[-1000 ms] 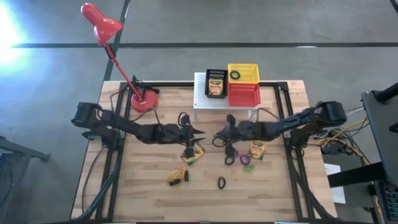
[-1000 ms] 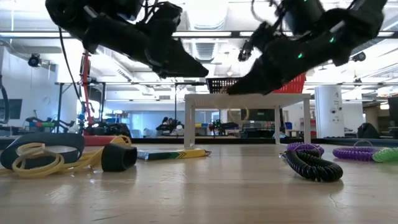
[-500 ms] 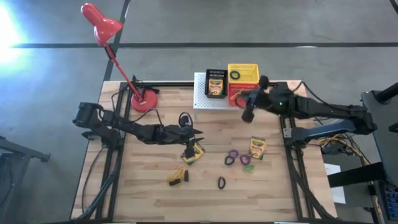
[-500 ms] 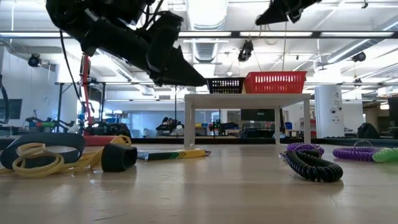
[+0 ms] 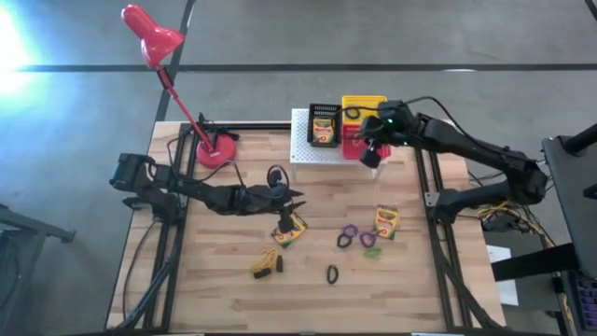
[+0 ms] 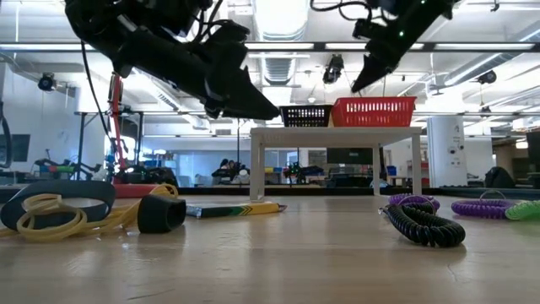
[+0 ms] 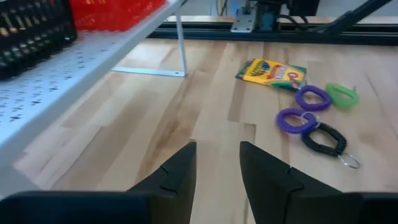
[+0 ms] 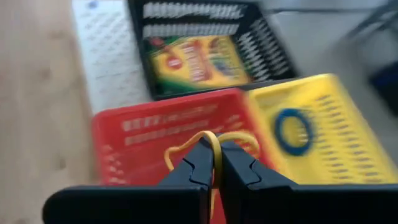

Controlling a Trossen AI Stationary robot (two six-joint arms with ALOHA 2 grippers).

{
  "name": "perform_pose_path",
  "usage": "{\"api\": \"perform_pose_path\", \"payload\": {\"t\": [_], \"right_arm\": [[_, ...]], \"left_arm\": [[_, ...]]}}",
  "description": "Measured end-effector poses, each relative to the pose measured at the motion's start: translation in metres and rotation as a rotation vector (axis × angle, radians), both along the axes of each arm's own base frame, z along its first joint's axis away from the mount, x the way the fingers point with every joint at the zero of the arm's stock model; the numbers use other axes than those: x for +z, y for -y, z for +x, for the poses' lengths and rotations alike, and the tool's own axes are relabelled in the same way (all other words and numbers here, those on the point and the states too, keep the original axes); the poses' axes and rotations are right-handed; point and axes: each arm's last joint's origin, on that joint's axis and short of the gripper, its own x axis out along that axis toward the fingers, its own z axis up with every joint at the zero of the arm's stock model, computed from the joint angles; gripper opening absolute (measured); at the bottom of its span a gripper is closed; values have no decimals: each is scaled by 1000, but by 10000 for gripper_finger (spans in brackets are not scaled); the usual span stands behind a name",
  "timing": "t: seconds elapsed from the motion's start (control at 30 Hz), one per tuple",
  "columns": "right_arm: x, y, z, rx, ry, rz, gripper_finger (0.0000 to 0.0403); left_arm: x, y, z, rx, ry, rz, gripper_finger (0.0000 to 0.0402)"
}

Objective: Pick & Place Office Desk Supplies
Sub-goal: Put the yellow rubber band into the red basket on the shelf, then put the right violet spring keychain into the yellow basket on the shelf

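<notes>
right gripper (image 5: 370, 155) has swung from mid-table to above the red basket (image 5: 354, 145) on the white stand (image 5: 303, 149), fingers clenched on a yellow rubber band (image 8: 214, 144), seen only in its wrist view. left gripper (image 5: 297, 199) hovers parted, empty, well above the table. rings (image 5: 359, 239) lie mid-table.

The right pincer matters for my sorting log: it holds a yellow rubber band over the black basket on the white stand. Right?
Not quite. The right pincer does grip a yellow rubber band, but the right wrist view shows it over the red basket, not the black basket. Both baskets sit on the white stand.
</notes>
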Motion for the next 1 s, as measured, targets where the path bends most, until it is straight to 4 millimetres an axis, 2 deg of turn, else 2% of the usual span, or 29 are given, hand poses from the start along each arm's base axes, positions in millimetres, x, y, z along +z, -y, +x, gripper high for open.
{"api": "perform_pose_path", "payload": {"t": [0.17,0.4,0.57,0.67,0.77,0.83,1.0], "right_arm": [[4,10,5,-19,-51,52,19],[32,18,-1,-51,-164,139,92],[54,10,-9,-79,-155,171,140],[58,-6,-15,-22,-65,202,154],[46,-29,-16,151,44,254,157],[30,-48,-14,273,112,292,155],[-27,-100,-11,474,169,349,147]], "left_arm": [[0,-1,0,2,-1,3,126],[0,-1,0,5,1,-2,126],[0,-1,0,7,2,-4,126],[0,-1,0,14,6,-20,126],[0,-1,0,17,9,-27,126],[0,-1,0,17,9,-27,126],[0,-1,0,17,9,-27,126]]}}
